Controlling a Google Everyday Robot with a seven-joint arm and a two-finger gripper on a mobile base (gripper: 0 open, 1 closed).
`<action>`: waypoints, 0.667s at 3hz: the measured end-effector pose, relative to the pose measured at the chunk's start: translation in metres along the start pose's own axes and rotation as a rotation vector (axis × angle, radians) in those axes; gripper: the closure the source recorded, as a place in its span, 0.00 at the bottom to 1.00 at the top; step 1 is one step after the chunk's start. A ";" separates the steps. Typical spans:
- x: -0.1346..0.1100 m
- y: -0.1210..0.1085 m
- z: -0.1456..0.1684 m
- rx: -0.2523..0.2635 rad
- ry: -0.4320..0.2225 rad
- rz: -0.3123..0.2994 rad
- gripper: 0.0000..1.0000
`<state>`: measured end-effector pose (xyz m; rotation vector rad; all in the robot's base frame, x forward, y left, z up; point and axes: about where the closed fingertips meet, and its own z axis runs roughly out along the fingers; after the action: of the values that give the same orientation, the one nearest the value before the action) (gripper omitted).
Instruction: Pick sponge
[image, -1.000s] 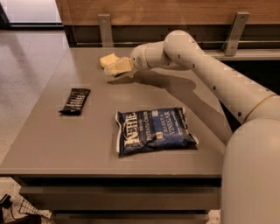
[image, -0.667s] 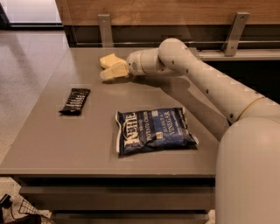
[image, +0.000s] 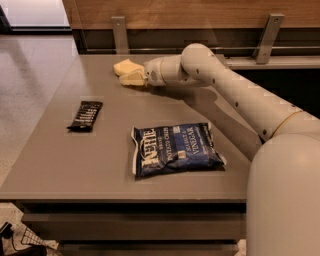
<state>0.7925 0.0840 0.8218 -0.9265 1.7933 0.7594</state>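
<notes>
The sponge (image: 123, 66) is a small pale yellow foam block lying on the grey table (image: 60, 165) near its far edge, left of centre. My gripper (image: 134, 78) reaches in from the right at table height and is right against the sponge's near right side. Its pale yellow tip blends with the sponge, so I cannot tell where one ends and the other begins. The white arm (image: 235, 95) stretches back from the wrist to the lower right.
A blue Kettle chip bag (image: 175, 149) lies flat at the table's middle front. A black snack bar (image: 85, 115) lies at the left. A wooden wall with metal brackets (image: 120, 34) runs behind the far edge. The floor drops away on the left.
The arm has moved only a little, and the gripper has closed in on the sponge. The sponge, the bag and the bar have stayed where they were.
</notes>
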 end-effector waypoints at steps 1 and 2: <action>0.001 0.002 0.003 -0.004 0.001 0.000 0.65; 0.001 0.002 0.003 -0.005 0.001 0.000 0.88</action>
<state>0.7919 0.0872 0.8203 -0.9300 1.7936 0.7638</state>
